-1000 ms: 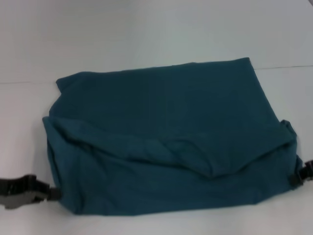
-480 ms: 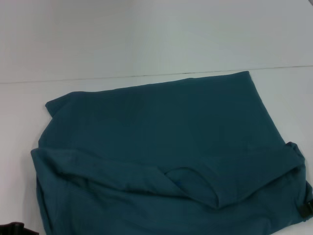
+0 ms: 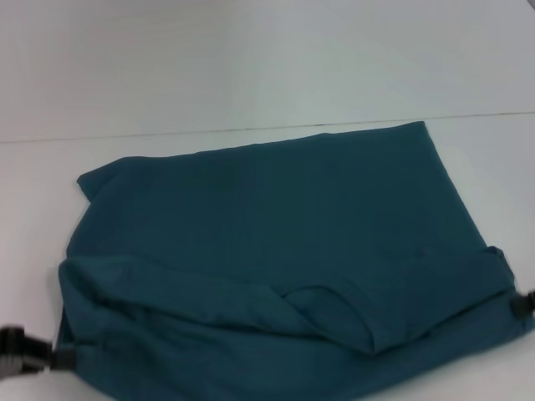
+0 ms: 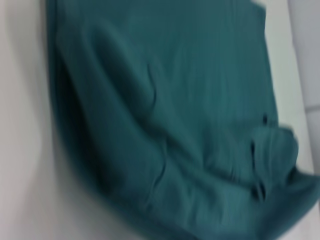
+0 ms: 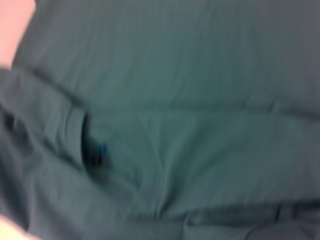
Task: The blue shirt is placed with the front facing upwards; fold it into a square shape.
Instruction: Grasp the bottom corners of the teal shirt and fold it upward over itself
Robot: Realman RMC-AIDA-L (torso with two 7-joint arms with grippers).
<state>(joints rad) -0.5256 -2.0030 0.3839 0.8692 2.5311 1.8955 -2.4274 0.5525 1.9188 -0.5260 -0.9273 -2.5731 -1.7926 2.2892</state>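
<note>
While both grippers are carrying the near hem of the blue shirt (image 3: 276,251) over its body on the white table (image 3: 251,58), you should be keeping them level so the sagging fold lands straight. The left gripper (image 3: 65,357) and right gripper (image 3: 522,306) are pinching the fabric's edges. Compared with half a second ago, both are showing higher at the corners.

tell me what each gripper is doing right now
Left gripper: at the near left edge of the blue shirt; fingers closed on the cloth.
Right gripper: at the shirt's right edge; fingers closed on the cloth.
</note>
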